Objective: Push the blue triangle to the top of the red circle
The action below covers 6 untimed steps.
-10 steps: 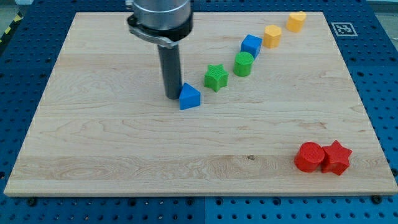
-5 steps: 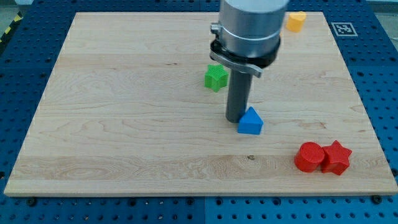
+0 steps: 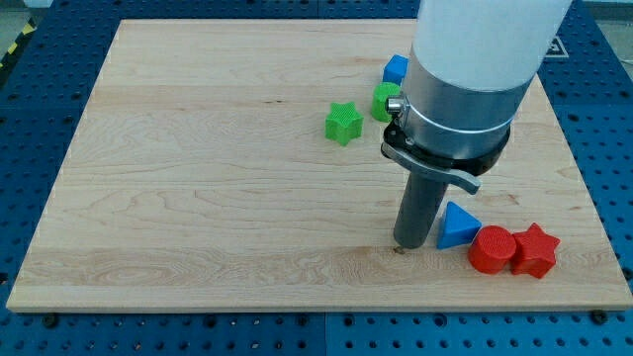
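The blue triangle [image 3: 456,225] lies on the wooden board at the lower right, touching the left side of the red circle [image 3: 490,248]. My tip [image 3: 410,243] rests on the board just left of the blue triangle, close against it. The rod and the arm's wide body rise above it and hide the board behind them.
A red star [image 3: 535,250] touches the red circle's right side. A green star [image 3: 342,123] sits at mid board. A green cylinder [image 3: 384,101] and a blue block [image 3: 395,69] show partly beside the arm. The board's bottom edge [image 3: 316,309] is near.
My tip has pushed the blue triangle down and to the right, from mid board to the red circle's left side. The arm now covers the yellow blocks.
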Tool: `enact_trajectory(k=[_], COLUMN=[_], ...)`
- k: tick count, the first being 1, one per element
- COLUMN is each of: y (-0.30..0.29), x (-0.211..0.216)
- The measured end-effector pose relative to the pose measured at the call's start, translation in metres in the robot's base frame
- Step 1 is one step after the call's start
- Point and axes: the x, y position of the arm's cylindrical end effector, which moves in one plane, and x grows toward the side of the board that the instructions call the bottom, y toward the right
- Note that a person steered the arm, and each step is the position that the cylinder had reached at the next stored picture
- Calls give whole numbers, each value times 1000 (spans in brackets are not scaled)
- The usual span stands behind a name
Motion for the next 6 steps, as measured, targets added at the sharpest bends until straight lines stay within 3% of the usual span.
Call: enact_trajectory(k=[6], y=[56], x=[-1])
